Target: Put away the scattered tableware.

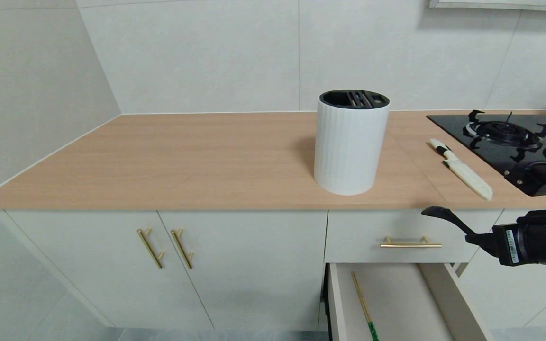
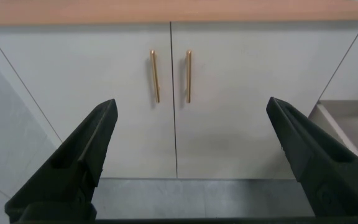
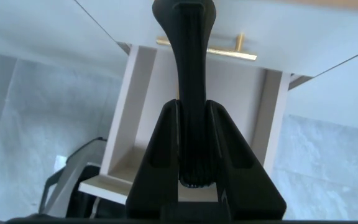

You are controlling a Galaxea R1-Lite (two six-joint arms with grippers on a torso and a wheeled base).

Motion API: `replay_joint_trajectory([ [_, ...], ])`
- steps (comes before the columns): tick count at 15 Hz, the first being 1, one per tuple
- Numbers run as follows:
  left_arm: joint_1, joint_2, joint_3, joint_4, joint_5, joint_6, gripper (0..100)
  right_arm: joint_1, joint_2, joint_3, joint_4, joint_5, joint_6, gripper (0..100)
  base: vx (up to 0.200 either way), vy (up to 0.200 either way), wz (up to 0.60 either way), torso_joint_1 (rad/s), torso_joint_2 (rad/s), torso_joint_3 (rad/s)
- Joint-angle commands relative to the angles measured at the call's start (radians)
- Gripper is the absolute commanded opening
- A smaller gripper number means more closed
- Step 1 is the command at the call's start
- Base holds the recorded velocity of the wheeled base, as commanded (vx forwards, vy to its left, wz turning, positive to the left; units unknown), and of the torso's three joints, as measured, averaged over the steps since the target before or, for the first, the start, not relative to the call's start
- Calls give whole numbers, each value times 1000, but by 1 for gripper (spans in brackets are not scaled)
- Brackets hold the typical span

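A cream-bladed knife (image 1: pixel 462 169) lies flat on the wooden counter (image 1: pixel 183 156), between a tall white ribbed holder with a black slotted top (image 1: pixel 351 142) and the stove. My right gripper (image 1: pixel 432 211) holds a black spoon in front of the counter's edge, above an open lower drawer (image 1: pixel 443 293). In the right wrist view its fingertips (image 3: pixel 184 12) point toward that drawer (image 3: pixel 120 118). Thin wooden chopsticks with a green end (image 1: pixel 363 303) lie in the drawer. My left gripper (image 2: pixel 191 109) is open and empty, low in front of the cabinet doors.
A black gas hob (image 1: pixel 500 135) fills the counter's right end. A shut drawer with a gold handle (image 1: pixel 410 244) sits above the open one. Two cabinet doors with gold handles (image 2: pixel 171 76) are at the left. Tiled walls close off the back and left.
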Motion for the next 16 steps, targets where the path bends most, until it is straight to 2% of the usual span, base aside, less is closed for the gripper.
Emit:
replay_joint_trajectory([
  [1,0,0,0,0,0,0,100,2,5,4,0,2,0,0,0,0,0,-198,452,261],
  [5,0,0,0,0,0,-2,100,34,6,11,0,0,1,0,0,0,0,-201,490,283],
  [16,0,0,0,0,0,0,100,33,134,14,-8,-3,3,0,0,0,0,-155,459,299],
])
